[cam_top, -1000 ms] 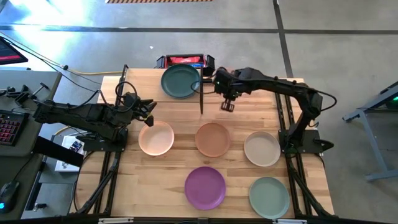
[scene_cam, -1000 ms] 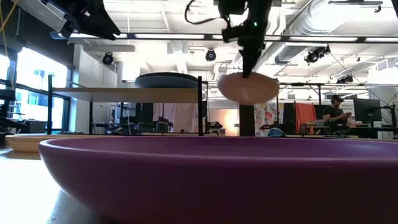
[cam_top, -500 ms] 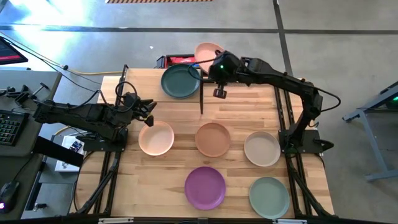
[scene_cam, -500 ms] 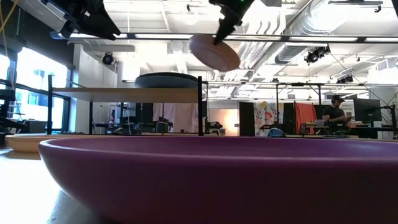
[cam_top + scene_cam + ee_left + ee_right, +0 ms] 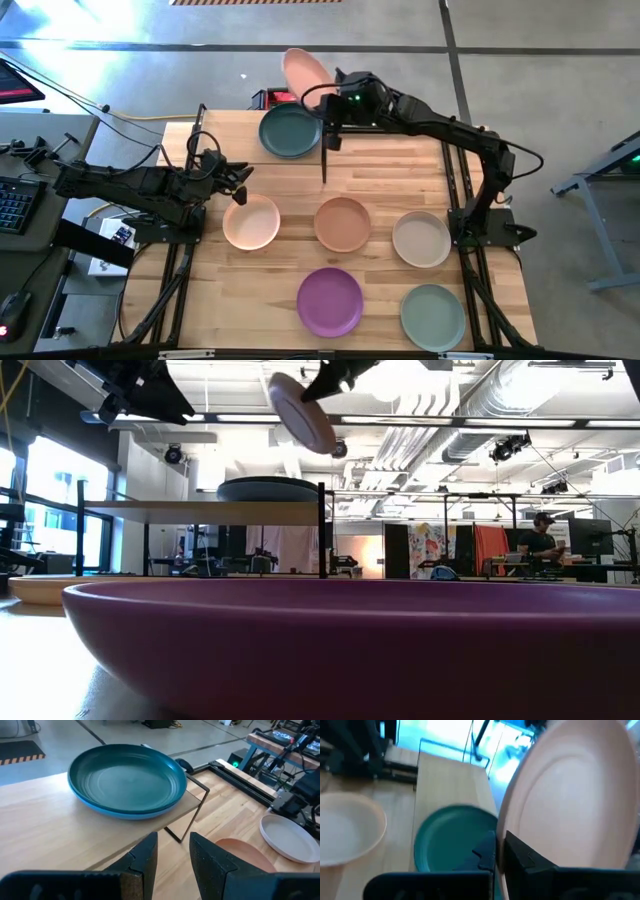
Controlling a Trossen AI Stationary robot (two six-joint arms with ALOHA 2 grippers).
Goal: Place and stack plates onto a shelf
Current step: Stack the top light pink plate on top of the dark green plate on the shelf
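Planked light-wood tabletop (image 5: pixel 270 290) fills the overhead picture, with grey floor beyond its far edge. At that edge stands the shelf (image 5: pixel 250 135), a flat light-wood board on thin black supports. The right gripper (image 5: pixel 331 103) hangs high beside the shelf's end, its fingers pressed together on the rim of a round matte pink plate (image 5: pixel 306 73), which tilts steeply and juts past the table's far edge. Below and beside this gripper, a round dark green plate (image 5: pixel 289 131) rests on the shelf atop a blue plate (image 5: pixel 125 812); the blue rim shows only in the left wrist view. The rest of the shelf top is bare.

The left gripper (image 5: pixel 238 180) waits off the shelf's near edge, fingers (image 5: pixel 145 860) slightly parted and holding nothing, with a round peach plate (image 5: pixel 251 222) just before it. Farther out lie terracotta orange (image 5: pixel 342 224), cream (image 5: pixel 421 239), purple (image 5: pixel 329 302) and sage green (image 5: pixel 433 317) plates, all apart.

From table height, the purple plate's rim blocks most of the tabletop, while the pink plate shows clear air above the shelf.
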